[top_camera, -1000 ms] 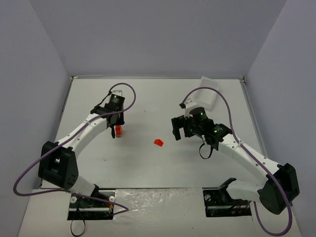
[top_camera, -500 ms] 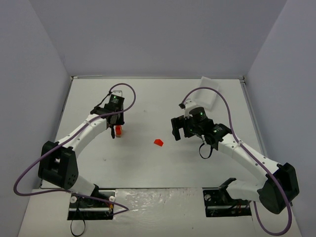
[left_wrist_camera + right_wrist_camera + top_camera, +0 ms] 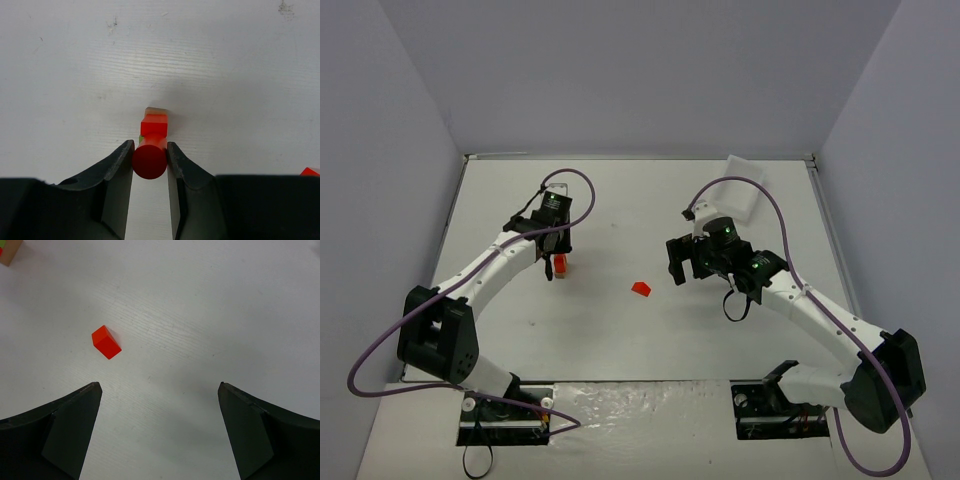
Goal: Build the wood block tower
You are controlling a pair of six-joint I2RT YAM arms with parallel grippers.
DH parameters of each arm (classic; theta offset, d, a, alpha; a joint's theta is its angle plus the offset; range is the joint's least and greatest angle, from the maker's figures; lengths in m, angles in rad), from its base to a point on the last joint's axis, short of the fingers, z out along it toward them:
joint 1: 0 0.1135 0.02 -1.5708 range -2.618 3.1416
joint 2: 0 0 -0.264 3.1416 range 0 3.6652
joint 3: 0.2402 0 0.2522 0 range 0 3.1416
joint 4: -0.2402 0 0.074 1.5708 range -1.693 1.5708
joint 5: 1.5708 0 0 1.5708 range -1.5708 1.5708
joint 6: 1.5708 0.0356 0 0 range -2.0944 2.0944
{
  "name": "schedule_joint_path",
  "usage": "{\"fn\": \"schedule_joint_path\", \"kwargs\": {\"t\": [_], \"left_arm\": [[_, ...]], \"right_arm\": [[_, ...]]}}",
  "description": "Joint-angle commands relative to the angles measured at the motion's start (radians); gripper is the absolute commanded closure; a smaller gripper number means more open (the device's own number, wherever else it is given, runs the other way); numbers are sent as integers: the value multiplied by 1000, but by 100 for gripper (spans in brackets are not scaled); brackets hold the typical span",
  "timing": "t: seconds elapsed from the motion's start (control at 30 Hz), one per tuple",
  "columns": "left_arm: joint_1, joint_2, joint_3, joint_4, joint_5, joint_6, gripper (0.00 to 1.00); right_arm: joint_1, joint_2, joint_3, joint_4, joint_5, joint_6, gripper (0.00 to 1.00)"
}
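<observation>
We see the left pincer [image 3: 149, 147] pinching a red cylinder [image 3: 149, 161]: both fingers [image 3: 118, 170] press its round sides, and its flat end faces the wrist camera. Straight under this pincer stands the tower [image 3: 154, 125], seen from above. There is a red square block just beyond the cylinder, a sliver of lime green at that block's left edge, and a tan piece peeking out at the far side. We cannot tell whether the cylinder touches the stack beneath it or hangs just over it. From the top camera the left pincer [image 3: 552, 256] points down at the table [image 3: 620, 330], and the tower [image 3: 560, 265] shows only as a small red mark at its tips. The right pincer [image 3: 159, 385] is spread wide, with nothing between its fingers [image 3: 75, 415], and hovers over the white table. A loose red block [image 3: 106, 342] lies ahead of it and left of its midline, apart from both fingers. In the top view this block [image 3: 641, 288] lies near the right pincer [image 3: 680, 270], on the side toward the left pincer, and well apart from the tower. A white tray [image 3: 745, 172] lies beyond the right pincer, at the table's far edge.
</observation>
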Motion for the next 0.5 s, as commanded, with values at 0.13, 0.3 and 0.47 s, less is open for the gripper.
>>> {"fn": "schedule_joint_path", "kwargs": {"t": [0.13,0.3,0.47], "left_arm": [[8,-46,-10,44,-16,15,69],[8,-52,-22,50,-15,12,66],[8,-57,-24,48,-21,15,65]], "right_arm": [[-5,8,15,37,-13,-1,0],[-5,7,14,37,-16,-1,0],[-5,8,14,37,-19,1,0]]}}
